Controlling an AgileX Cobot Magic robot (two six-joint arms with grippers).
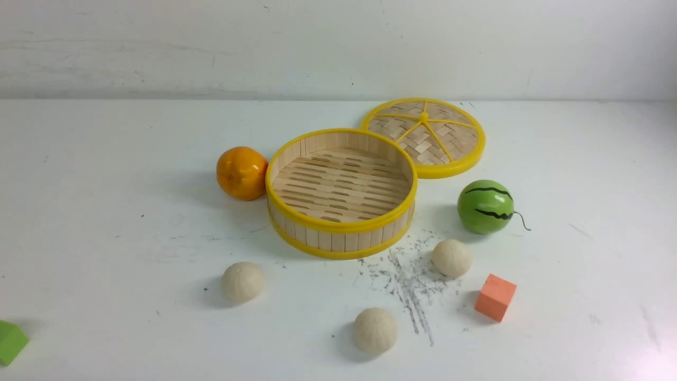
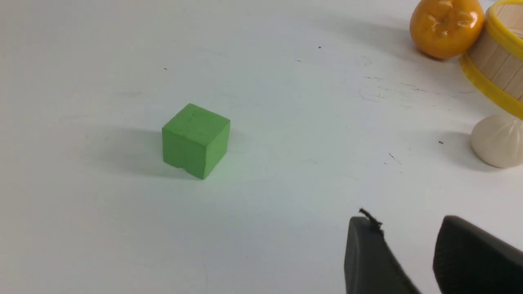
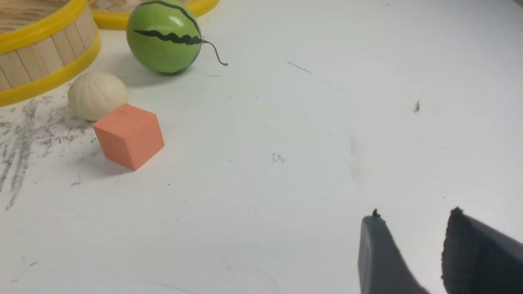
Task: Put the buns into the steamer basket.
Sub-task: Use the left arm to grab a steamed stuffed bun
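Observation:
The steamer basket (image 1: 341, 227) stands empty mid-table, round with yellow rims. Three cream buns lie on the table in front of it: the left bun (image 1: 242, 281), the middle bun (image 1: 375, 329) and the right bun (image 1: 451, 257). The left wrist view shows the left bun (image 2: 499, 141) by the basket's wall (image 2: 496, 61). The right wrist view shows the right bun (image 3: 96, 95) and the basket (image 3: 45, 53). My left gripper (image 2: 408, 222) and right gripper (image 3: 412, 216) are open and empty, each over bare table, away from the buns. Neither arm shows in the front view.
An orange (image 1: 241, 172) touches the basket's left side. The woven lid (image 1: 424, 136) lies behind it on the right. A green watermelon ball (image 1: 485, 206) and an orange cube (image 1: 495, 297) are at the right. A green cube (image 1: 9, 341) is at the near left edge.

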